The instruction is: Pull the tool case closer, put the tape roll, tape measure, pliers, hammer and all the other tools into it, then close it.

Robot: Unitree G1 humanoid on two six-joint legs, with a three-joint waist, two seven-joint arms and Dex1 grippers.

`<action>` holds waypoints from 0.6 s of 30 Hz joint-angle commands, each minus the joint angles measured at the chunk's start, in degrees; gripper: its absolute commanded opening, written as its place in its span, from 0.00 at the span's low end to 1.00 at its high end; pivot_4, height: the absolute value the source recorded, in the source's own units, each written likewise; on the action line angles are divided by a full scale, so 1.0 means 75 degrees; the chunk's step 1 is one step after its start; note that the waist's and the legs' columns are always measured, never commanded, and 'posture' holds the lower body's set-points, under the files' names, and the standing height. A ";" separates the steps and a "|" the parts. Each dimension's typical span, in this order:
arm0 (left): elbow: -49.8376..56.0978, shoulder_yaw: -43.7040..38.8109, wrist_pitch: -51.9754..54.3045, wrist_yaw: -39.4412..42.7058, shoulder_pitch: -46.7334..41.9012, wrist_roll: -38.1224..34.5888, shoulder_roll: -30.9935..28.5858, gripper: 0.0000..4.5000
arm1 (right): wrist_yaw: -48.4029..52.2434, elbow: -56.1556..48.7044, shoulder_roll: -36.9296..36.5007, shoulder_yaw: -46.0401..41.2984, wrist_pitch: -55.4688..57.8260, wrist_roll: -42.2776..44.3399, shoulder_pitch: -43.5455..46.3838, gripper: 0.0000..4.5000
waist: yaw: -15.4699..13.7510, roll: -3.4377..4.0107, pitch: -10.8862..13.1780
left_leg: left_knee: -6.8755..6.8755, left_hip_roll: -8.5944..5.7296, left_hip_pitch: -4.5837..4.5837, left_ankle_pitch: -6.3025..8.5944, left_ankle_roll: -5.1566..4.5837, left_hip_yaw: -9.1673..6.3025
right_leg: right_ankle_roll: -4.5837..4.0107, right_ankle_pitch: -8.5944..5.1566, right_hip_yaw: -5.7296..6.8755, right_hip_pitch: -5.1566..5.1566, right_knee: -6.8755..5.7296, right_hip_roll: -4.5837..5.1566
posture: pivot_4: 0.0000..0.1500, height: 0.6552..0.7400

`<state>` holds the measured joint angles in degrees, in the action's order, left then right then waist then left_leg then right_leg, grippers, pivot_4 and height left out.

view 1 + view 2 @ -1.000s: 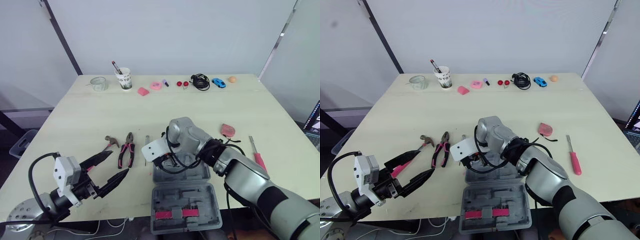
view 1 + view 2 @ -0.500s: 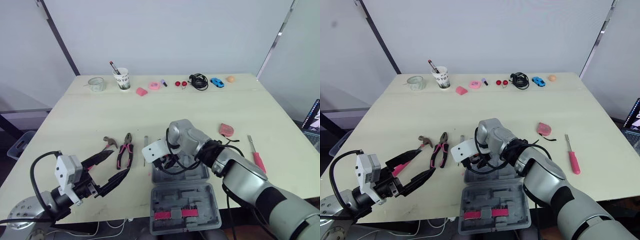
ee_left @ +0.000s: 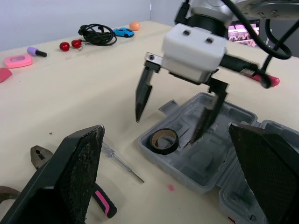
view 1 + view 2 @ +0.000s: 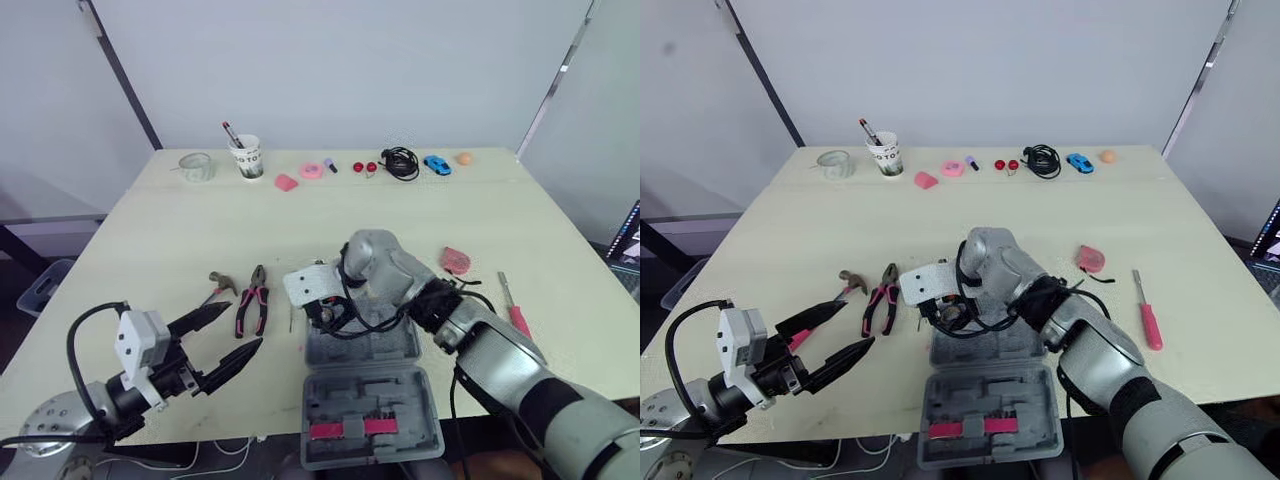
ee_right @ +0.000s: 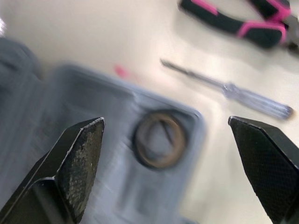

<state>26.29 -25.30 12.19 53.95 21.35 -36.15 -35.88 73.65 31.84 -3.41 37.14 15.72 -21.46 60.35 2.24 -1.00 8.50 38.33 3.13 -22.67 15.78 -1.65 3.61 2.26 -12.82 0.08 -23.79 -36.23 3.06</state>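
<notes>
While the right gripper point(image 3: 166, 129) hangs with its two fingers spread wide and nothing between them, it sits just above the far left corner of the case point(image 4: 392, 346). The tape roll point(image 3: 165, 141) lies flat in that corner's pocket, directly below the gripper and apart from both fingertips. One fingertip is over the tray; the other is over the table just outside the case wall. The case lies open at the near edge of the table, and its near half carries two pink pieces point(image 4: 342, 429) clipped in a row. A thin screwdriver point(image 4: 292, 300) lies on the table just beside the case's left wall. Further left lie the pliers point(image 4: 252, 305) and then the hammer point(image 4: 218, 285). The left gripper point(image 4: 246, 324) hovers near them at the table's near left, its fingers parted and empty. To the right of the case lie the pink tape measure point(image 4: 455, 260) and a pink-handled screwdriver point(image 4: 515, 310). At the far edge a cup point(image 4: 248, 158) holds a pen, beside a glass jar point(image 4: 197, 166) whose contents I cannot tell.
</notes>
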 commanded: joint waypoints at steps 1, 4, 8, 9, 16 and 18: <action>0.0065 -0.0056 -0.0107 0.0090 0.0029 -0.0027 -0.0055 1.00 | -0.0254 -0.0892 -0.0232 -0.0813 0.0463 0.0610 -0.0367 0.99 | -0.0002 0.0000 0.0000 | 0.0000 -0.0003 -0.0006 -0.0002 0.0001 -0.0009 | 0.0000 0.0000 -0.0018 0.0000 0.0002 -0.0012 | 1.00 1.00; -0.0009 -0.0077 -0.0143 0.0156 0.0036 -0.0019 -0.0062 1.00 | -0.0599 -0.1227 -0.0359 -0.1266 0.0706 0.0999 -0.0798 0.99 | 0.0011 -0.0002 -0.0001 | 0.0001 -0.0007 -0.0007 -0.0004 0.0004 -0.0017 | 0.0000 0.0000 -0.0092 0.0006 0.0001 -0.0057 | 1.00 1.00; -0.0142 -0.0119 -0.0172 0.0265 -0.0001 -0.0021 -0.0091 1.00 | -0.0966 -0.1651 -0.0456 -0.1584 0.0971 0.1388 -0.1376 0.77 | 0.0014 -0.0003 -0.0002 | -0.0001 -0.0003 -0.0006 -0.0006 0.0006 -0.0030 | -0.0005 -0.0004 -0.0161 0.0008 0.0000 -0.0115 | 1.00 1.00; -0.0177 -0.0117 -0.0184 0.0291 -0.0014 -0.0015 -0.0098 1.00 | -0.1105 -0.1747 -0.0457 -0.1653 0.1036 0.1461 -0.1537 0.65 | 0.0014 -0.0003 -0.0002 | -0.0001 -0.0002 -0.0006 -0.0006 0.0006 -0.0032 | -0.0005 -0.0005 -0.0182 0.0009 0.0000 -0.0129 | 1.00 1.00; -0.0419 -0.0084 -0.0265 0.0437 -0.0126 0.0026 -0.0136 1.00 | -0.1724 -0.2177 -0.0455 -0.1866 0.0711 0.1961 -0.2422 0.57 | 0.0013 -0.0006 -0.0004 | -0.0001 -0.0002 -0.0006 -0.0008 0.0007 -0.0041 | -0.0007 -0.0008 -0.0234 0.0012 -0.0003 -0.0163 | 1.00 1.00; -0.0491 -0.0054 -0.0285 0.0471 -0.0174 0.0049 -0.0152 1.00 | -0.2044 -0.2001 -0.0390 -0.1977 0.0680 0.2049 -0.2529 0.57 | 0.0013 -0.0006 -0.0004 | -0.0001 -0.0002 -0.0006 -0.0010 0.0009 -0.0045 | -0.0007 -0.0008 -0.0253 0.0012 -0.0003 -0.0178 | 1.00 1.00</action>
<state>22.61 -25.25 11.21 56.91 20.37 -35.91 -36.49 60.18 18.47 -6.75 24.00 22.05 -7.51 41.40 2.34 -1.05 8.47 38.32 3.12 -22.72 15.71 -1.58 3.27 2.21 -12.89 -1.83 -23.70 -36.25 1.71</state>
